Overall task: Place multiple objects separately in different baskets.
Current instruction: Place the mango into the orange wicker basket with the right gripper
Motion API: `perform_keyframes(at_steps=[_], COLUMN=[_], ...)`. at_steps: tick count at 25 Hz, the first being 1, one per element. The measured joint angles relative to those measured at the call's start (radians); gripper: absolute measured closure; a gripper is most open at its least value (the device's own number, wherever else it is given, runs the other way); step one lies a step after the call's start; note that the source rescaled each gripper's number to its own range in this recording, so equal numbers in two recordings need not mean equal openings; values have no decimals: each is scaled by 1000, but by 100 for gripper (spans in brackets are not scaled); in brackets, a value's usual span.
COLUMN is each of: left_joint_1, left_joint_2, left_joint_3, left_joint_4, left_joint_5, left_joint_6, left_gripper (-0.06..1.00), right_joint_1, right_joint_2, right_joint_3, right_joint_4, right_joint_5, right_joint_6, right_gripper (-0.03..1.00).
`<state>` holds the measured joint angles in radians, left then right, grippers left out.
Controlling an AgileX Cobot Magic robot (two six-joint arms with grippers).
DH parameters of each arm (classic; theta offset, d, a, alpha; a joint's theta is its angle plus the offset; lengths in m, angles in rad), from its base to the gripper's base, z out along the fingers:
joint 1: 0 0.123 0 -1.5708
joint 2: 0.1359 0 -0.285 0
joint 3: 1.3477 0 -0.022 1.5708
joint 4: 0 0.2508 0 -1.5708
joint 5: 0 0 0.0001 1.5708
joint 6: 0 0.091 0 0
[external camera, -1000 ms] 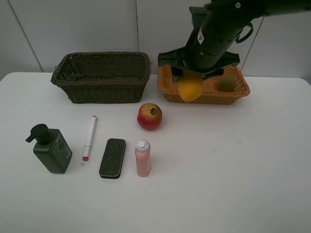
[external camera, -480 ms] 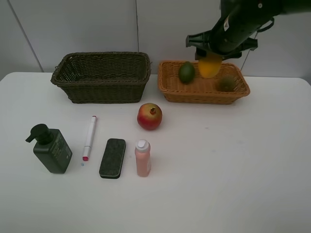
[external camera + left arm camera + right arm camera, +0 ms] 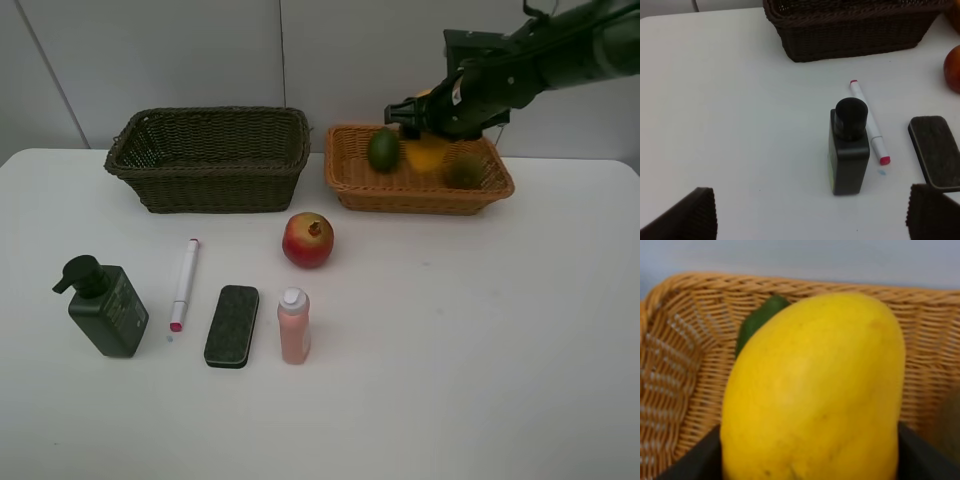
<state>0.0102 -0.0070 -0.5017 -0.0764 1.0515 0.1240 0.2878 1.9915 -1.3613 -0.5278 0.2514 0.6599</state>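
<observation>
The mango (image 3: 424,152) is low inside the orange basket (image 3: 345,185), between the lime (image 3: 383,150) and the kiwi (image 3: 465,170) that lie in it. I think fruit goes in this basket, so the mango is held there ready to be let go. The right jaws pinch the mango on both sides, part way open around it. The pomegranate (image 3: 308,240) sits on the surface (image 3: 480,330) just in front of the orange basket. The left jaws are spread wide and hold nothing, far from the orange basket.
</observation>
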Motion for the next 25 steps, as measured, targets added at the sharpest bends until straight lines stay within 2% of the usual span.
perform_keyframes(at_steps=[6, 25], left_joint_1=[0, 0], left_joint_2=[0, 0], left_joint_3=[0, 0], left_joint_4=[0, 0], left_joint_5=[0, 0], left_joint_6=[0, 0], left_gripper=[-6, -6], right_joint_1=[-22, -38], right_joint_2=[24, 70], right_joint_3=[0, 0], right_joint_4=[-20, -29], right_joint_5=[-75, -122], right_joint_6=[0, 0], right_gripper=[73, 73])
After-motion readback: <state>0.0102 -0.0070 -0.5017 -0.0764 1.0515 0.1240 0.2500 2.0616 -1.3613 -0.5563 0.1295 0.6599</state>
